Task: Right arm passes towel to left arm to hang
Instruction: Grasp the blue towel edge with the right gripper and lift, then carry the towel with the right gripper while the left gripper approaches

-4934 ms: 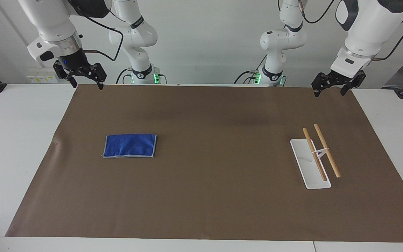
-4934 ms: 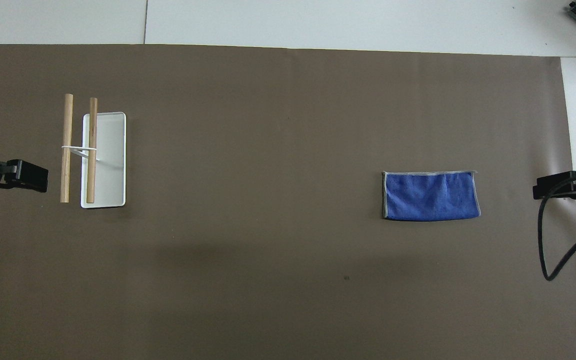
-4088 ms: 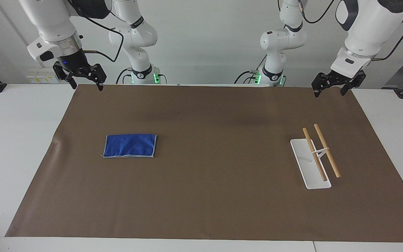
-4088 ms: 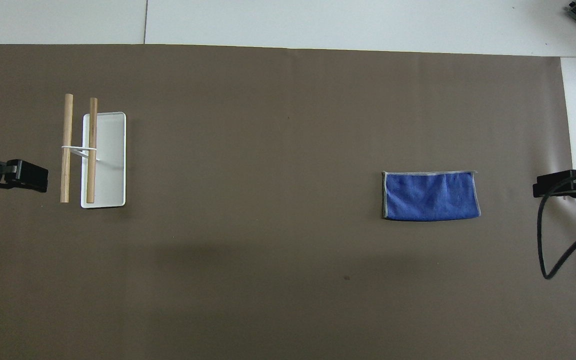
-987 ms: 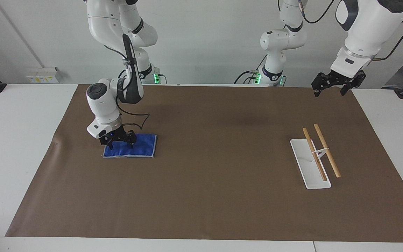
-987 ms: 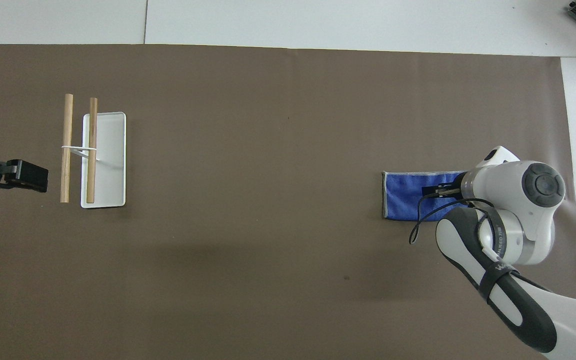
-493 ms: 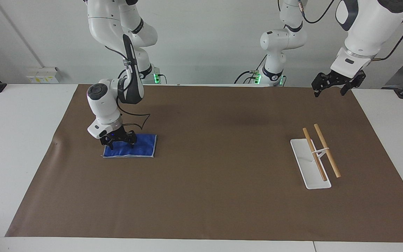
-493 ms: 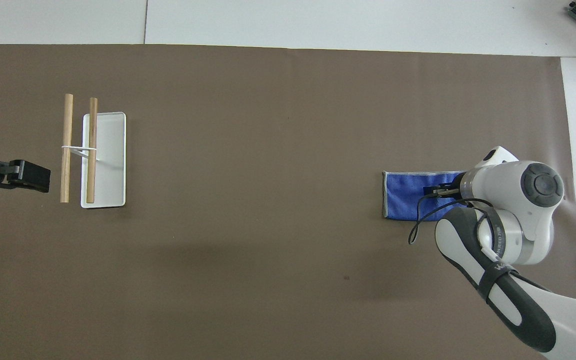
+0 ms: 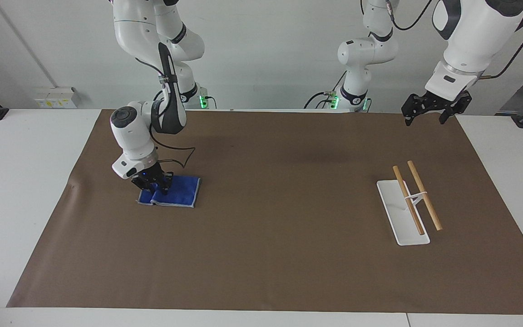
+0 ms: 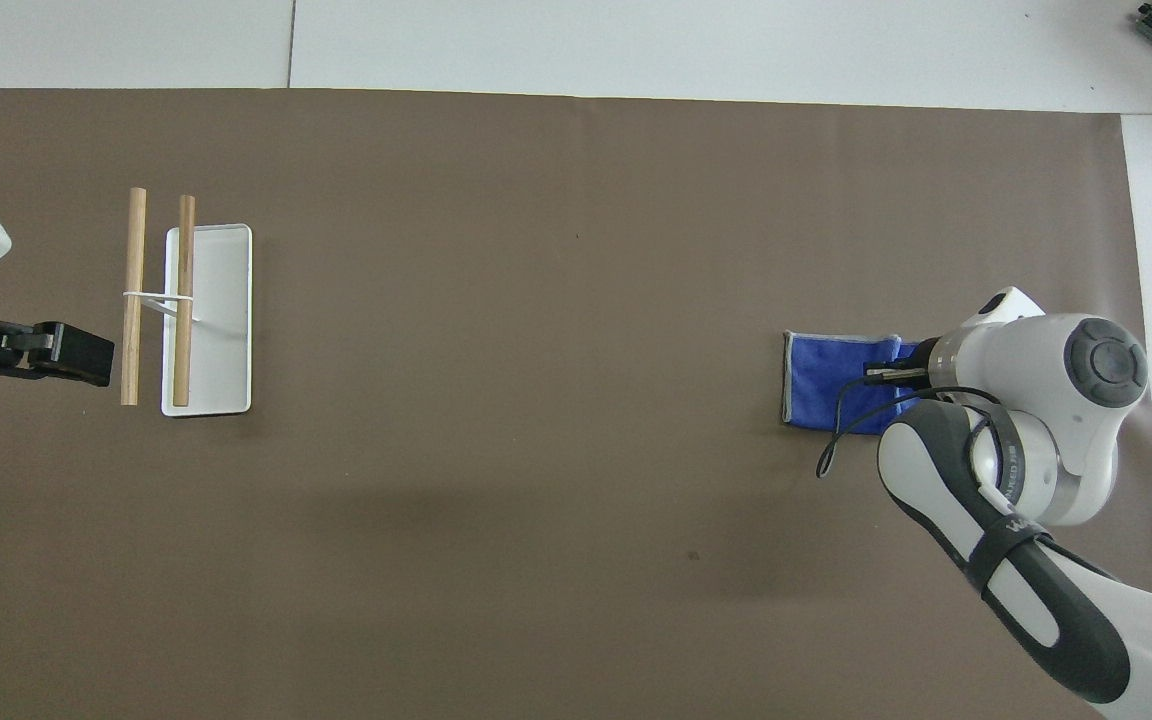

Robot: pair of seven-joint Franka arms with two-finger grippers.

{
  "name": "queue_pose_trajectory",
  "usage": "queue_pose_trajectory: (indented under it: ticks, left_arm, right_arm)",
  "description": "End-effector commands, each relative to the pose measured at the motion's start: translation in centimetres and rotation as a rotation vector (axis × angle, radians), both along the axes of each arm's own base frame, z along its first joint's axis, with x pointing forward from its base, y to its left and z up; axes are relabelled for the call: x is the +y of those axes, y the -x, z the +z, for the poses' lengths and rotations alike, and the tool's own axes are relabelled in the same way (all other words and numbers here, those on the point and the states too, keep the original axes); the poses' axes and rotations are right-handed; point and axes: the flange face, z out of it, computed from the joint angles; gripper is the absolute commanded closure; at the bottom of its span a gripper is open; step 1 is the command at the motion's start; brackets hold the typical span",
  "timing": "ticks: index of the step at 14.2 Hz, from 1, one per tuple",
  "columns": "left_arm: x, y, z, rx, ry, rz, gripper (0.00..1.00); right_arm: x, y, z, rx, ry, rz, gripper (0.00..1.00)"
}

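Right gripper [image 9: 155, 190]: fingers pinched on the blue towel [image 9: 175, 192], bunching its end. Left gripper [image 9: 429, 111]: fingers spread, empty, waiting over the brown mat [image 9: 279, 254] edge. Bare mat separates towel from wooden-rod rack [image 9: 409, 206].

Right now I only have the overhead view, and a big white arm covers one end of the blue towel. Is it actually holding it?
Observer: Yes. In the facing view the right arm's jaws are shut on the towel at its end toward the right arm's end of the table, and the cloth is bunched there.
Visitor: Is the towel off the table?
Observer: No, the rest of it lies on the brown mat.
Visitor: And the black thing at my picture's edge?
Observer: The left arm's jaws, open, waiting in the air over the mat's edge.
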Motion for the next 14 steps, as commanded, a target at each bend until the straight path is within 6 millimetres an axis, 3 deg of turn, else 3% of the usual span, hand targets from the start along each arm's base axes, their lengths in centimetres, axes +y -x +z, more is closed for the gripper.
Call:
queue_pose_trajectory:
  ticks: [1, 5, 8, 11, 14]
  left_arm:
    - [-0.5, 0.9, 0.1, -0.01, 0.009, -0.007, 0.0]
    - [-0.7, -0.4, -0.5, -0.106, 0.109, 0.063, 0.0]
    - [-1.3, -0.9, -0.9, -0.17, 0.205, 0.269, 0.0]
    - [-2.8, -0.7, -2.0, -0.229, 0.305, 0.488, 0.0]
    - [-4.8, 0.5, -3.6, -0.264, 0.412, 0.69, 0.0]
  right_arm:
    - [0.3, -1.7, 3.7, -0.003, -0.059, -0.062, 1.0]
    - [3.1, -3.3, 8.9, -0.069, -0.118, -0.076, 1.0]
    - [8.3, -5.9, 13.7, -0.085, -0.26, -0.203, 1.0]
    - [12.2, -6.6, 15.6, -0.059, -0.473, -0.348, 1.0]
    - [16.0, -6.1, 16.1, 0.037, -0.73, -0.541, 1.0]
